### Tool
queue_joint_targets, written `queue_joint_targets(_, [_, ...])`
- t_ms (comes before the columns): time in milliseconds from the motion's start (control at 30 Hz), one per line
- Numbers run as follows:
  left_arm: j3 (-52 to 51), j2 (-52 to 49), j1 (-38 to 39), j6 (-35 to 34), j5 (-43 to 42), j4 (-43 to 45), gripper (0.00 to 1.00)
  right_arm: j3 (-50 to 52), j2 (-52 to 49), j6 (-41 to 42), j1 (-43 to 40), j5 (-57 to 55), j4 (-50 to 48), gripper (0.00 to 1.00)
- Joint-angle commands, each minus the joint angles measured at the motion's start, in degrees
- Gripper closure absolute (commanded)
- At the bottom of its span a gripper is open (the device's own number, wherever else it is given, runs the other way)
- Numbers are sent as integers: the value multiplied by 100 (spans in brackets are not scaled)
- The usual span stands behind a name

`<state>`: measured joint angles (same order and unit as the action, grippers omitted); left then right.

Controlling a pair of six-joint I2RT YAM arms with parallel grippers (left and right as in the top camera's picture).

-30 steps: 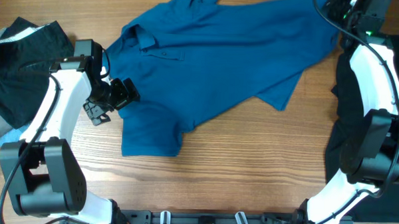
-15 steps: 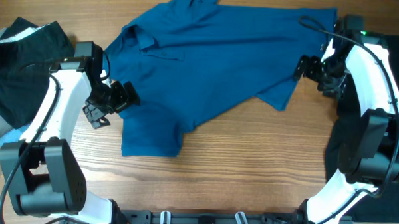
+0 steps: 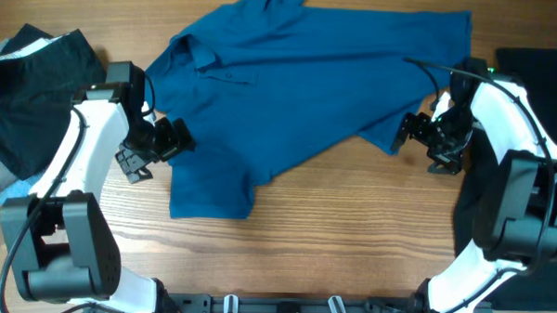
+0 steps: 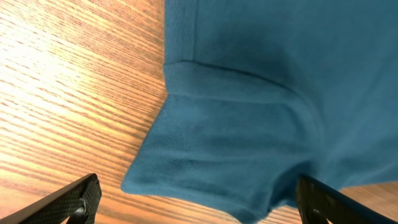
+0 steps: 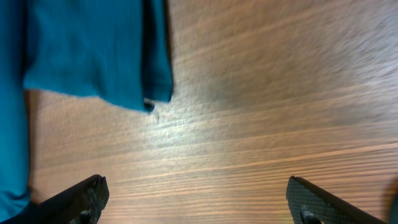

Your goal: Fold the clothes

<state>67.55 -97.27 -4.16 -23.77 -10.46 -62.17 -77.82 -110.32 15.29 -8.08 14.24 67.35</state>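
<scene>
A royal-blue short-sleeved shirt with collar and placket lies spread across the wooden table. My left gripper is open at the shirt's left sleeve; the left wrist view shows the sleeve between its fingers, not gripped. My right gripper is open and empty beside the shirt's lower right corner, which shows in the right wrist view above bare wood between the fingers.
A black garment lies in a heap at the far left. More black fabric lies along the right edge under the right arm.
My right arm has swung down from the far right corner to the shirt's lower right corner. The left arm has barely moved.
</scene>
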Motion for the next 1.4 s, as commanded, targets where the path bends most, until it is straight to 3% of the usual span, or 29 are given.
queue_joint_targets(0, [-339,-2,9,105,72,190,0,304,407,-4,2,339,-74,4])
queue_joint_targets(233, [-479,0,11,105,72,382,0,1084,404,74,81,1180,-1263,4])
queue_joint_targets(467, [-479,-2,11,107,72,389,0,1641,404,466,190,1266,-2232,11])
queue_joint_targets(800, [-479,-2,11,107,72,385,0,1604,404,960,-120,-752,-2264,16])
queue_joint_targets(1067, [-479,-2,11,105,72,356,0,1266,407,721,-1172,-2253,-3261,21])
queue_joint_targets(1367, [-479,-2,11,103,68,321,0,577,404,719,-2387,-3252,-3292,21])
